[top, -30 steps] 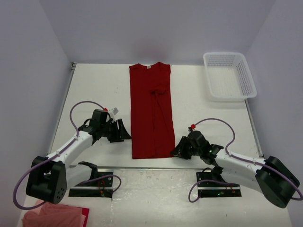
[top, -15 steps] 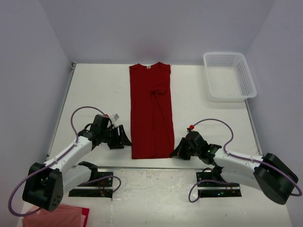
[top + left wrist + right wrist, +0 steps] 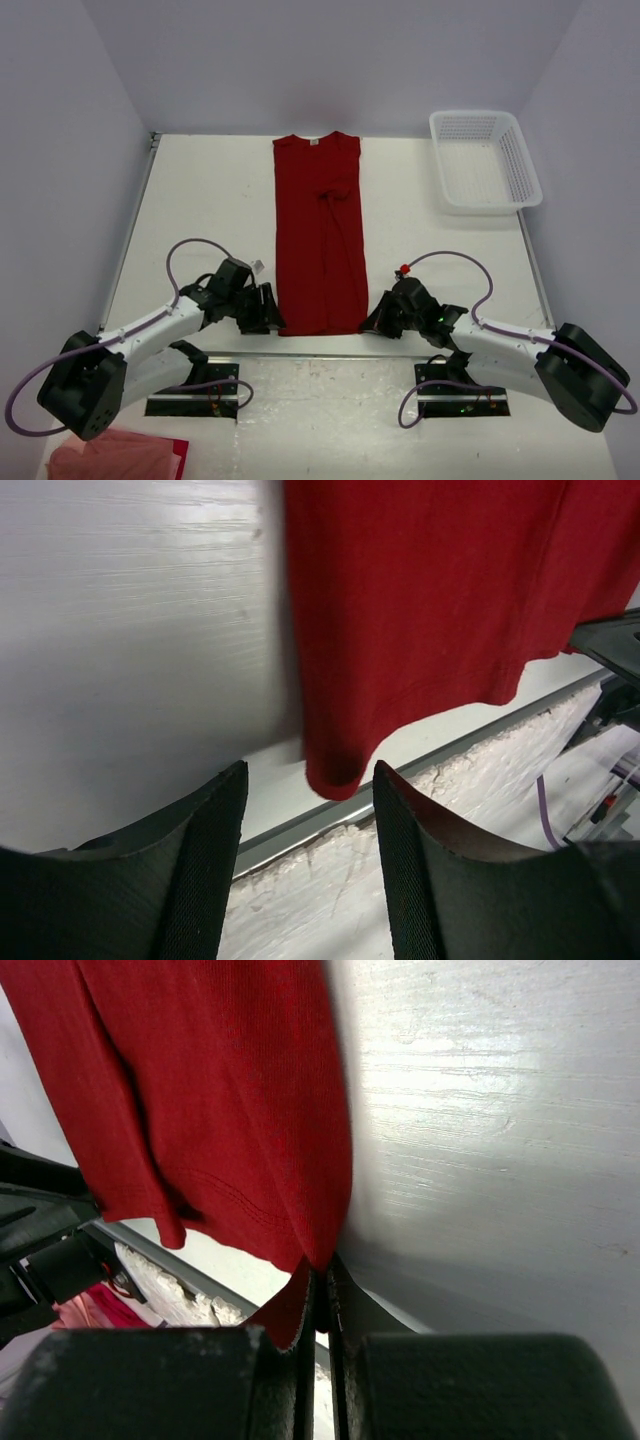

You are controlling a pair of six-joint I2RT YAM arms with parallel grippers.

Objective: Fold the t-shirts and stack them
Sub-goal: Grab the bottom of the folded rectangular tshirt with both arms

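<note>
Right gripper [image 3: 320, 1295] clamped on near-right hem corner of red t-shirt [image 3: 320, 240]; left gripper [image 3: 310, 772] stood apart, straddling near-left corner. T-shirt lay as narrow strip on table [image 3: 200, 200], hem nearest arms; paired corner grips likely for lifting hem toward collar

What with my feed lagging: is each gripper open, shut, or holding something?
Left gripper: open, at the red t-shirt's near corner.
Right gripper: shut on the t-shirt's other near corner.
</note>
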